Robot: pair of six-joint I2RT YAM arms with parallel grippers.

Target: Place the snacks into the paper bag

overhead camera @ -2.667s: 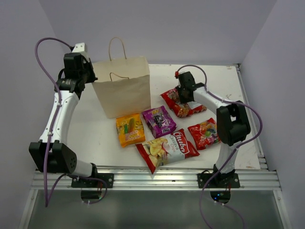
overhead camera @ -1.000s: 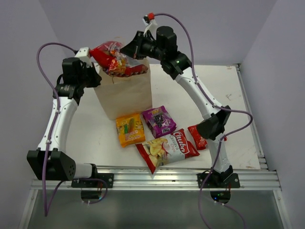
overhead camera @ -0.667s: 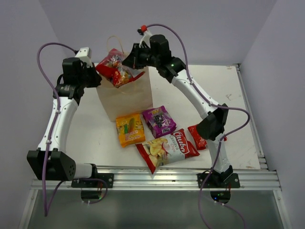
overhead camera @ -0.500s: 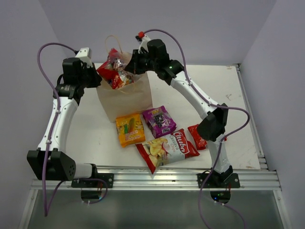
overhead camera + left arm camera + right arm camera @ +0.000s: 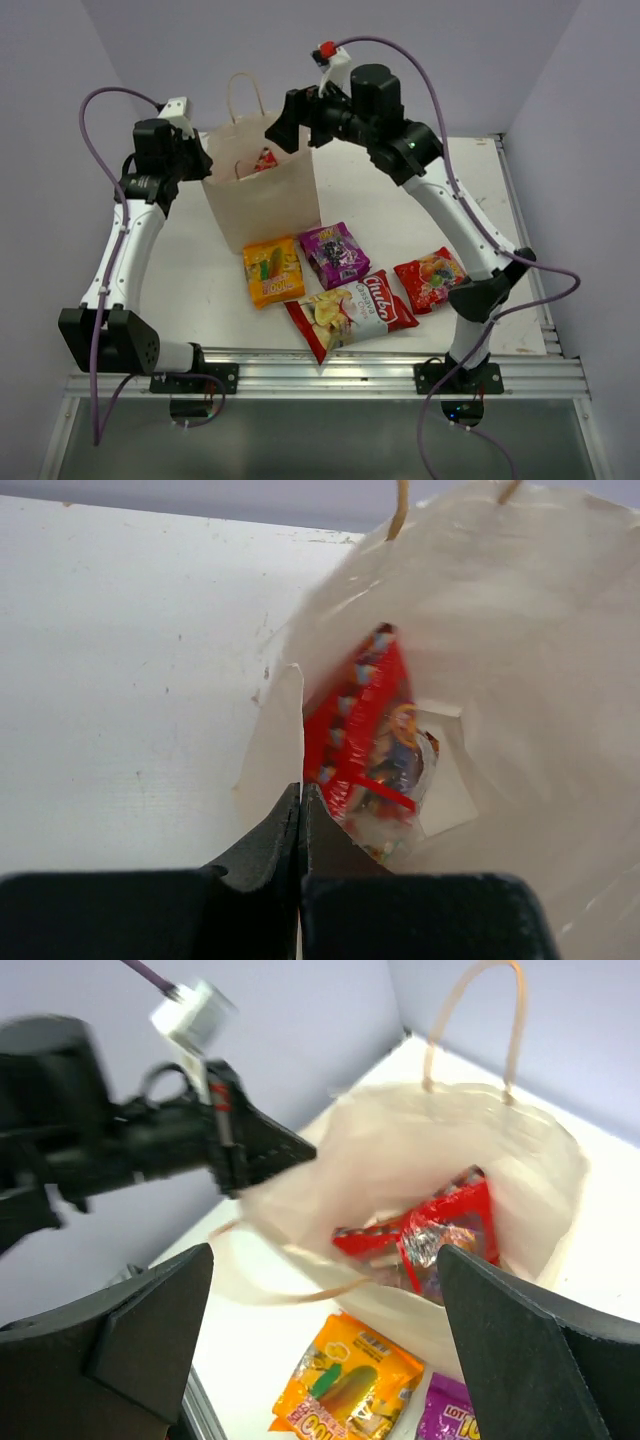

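White table (image 5: 200, 285), red packet (image 5: 440, 1222) in paper bag (image 5: 395, 1145), under right gripper (image 5: 280, 122)

The tall tan kraft paper bag (image 5: 262, 195) looks matt and creased. The small red foil packet (image 5: 372, 750) inside it is glossy and crinkled. The white bench (image 5: 200, 285) is smooth and matt.

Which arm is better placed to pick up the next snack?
Right. The left pincer is shut on the rim of the paper bag, holding it open; the right pincer is open and empty above it, free to reach the red packet on the table.
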